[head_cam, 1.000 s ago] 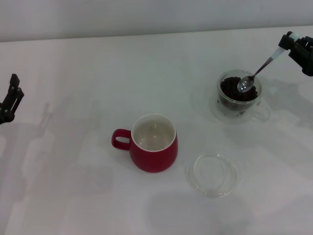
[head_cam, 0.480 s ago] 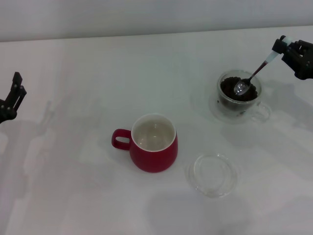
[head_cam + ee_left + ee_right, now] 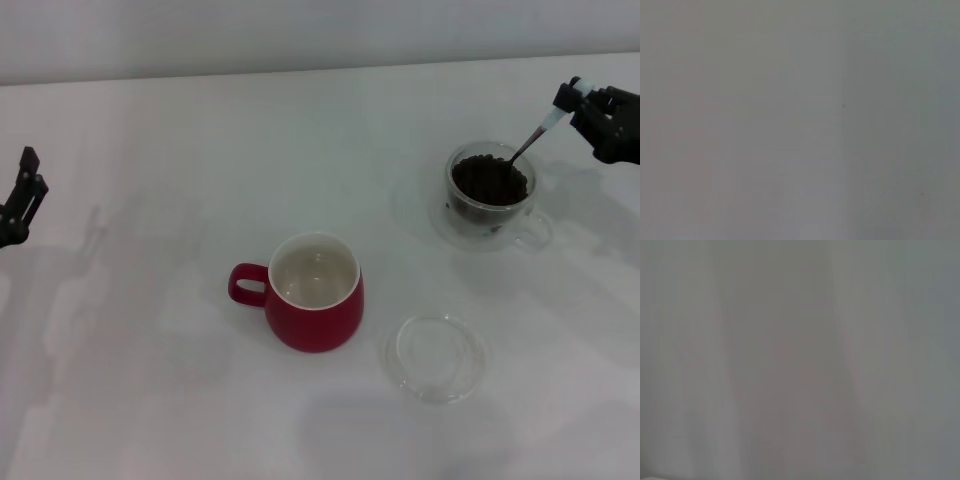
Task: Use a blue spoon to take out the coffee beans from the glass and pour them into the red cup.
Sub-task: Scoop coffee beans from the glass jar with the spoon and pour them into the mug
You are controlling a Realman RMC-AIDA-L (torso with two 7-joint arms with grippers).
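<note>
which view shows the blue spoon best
The head view: the blue spoon slants from the right gripper down into the coffee beans inside the glass. Both wrist views show only blank grey, no spoon.

Bare test bench, likely a lab. Evidence: plain white table [image 3: 200, 150] against a blank pale wall [image 3: 300, 30]. No domestic fittings visible.

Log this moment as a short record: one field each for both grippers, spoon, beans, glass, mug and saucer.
right gripper: far right, shut on the pale-blue-handled metal spoon
spoon bowl: sunk into the dark coffee beans
clear double-walled glass cup: holds the beans, handle toward the right
glossy red ceramic mug: upright, white inside, no beans
flat clear glass saucer: beside the mug, apart
left gripper: idle, far left
</note>
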